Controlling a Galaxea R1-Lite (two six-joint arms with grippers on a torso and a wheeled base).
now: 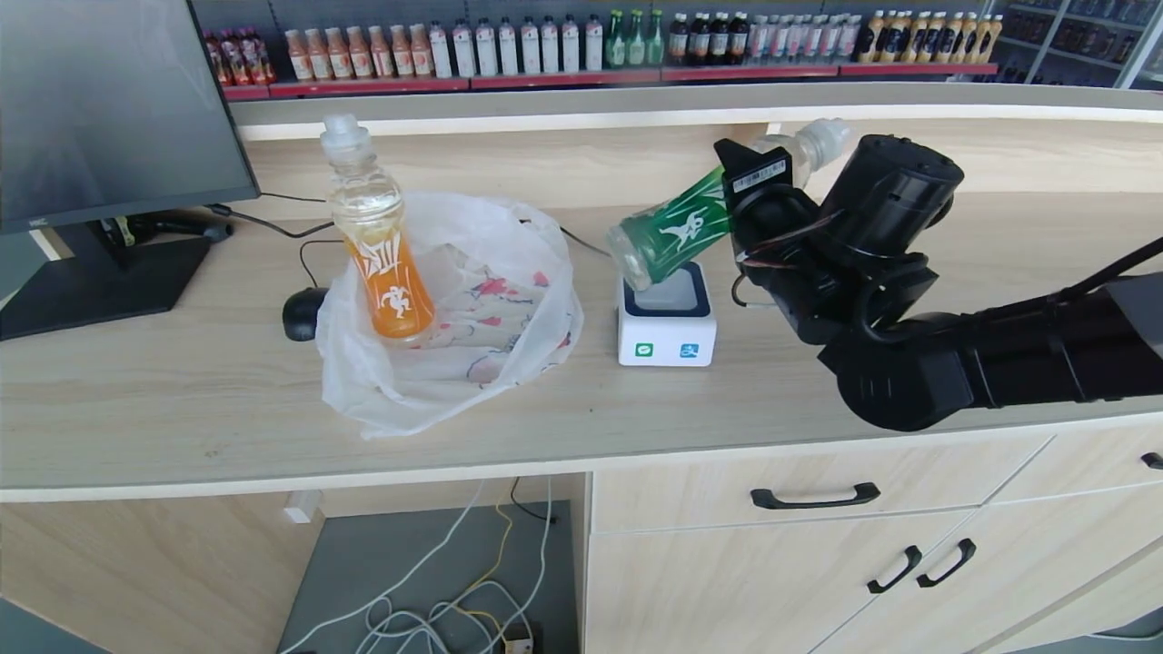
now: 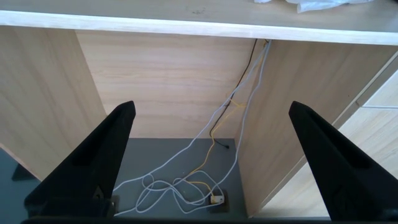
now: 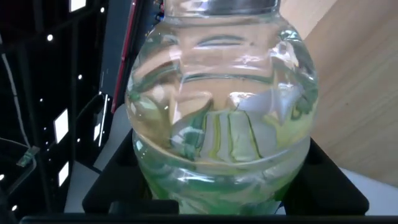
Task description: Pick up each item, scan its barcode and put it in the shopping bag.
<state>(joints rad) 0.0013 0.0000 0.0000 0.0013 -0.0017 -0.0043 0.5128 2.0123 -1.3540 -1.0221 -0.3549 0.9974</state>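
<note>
While R end effector [image 1: 756, 198] grips green bottle [image 1: 677, 232] tilted, maybe touching scanner [image 1: 666, 331], L end effector [image 2: 211, 162] gapes.

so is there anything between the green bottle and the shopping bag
Nothing visible blocks the way. Between the green bottle, held tilted by the right gripper above the scanner, and the shopping bag lie only bare counter and a thin cable. An orange bottle stands upright in the bag's left part.

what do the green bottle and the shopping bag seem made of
The green bottle looks like clear glossy plastic: liquid shows through its wall, with a printed green sleeve. The shopping bag seems thin translucent white plastic film, going by its crumpled folds.
</note>
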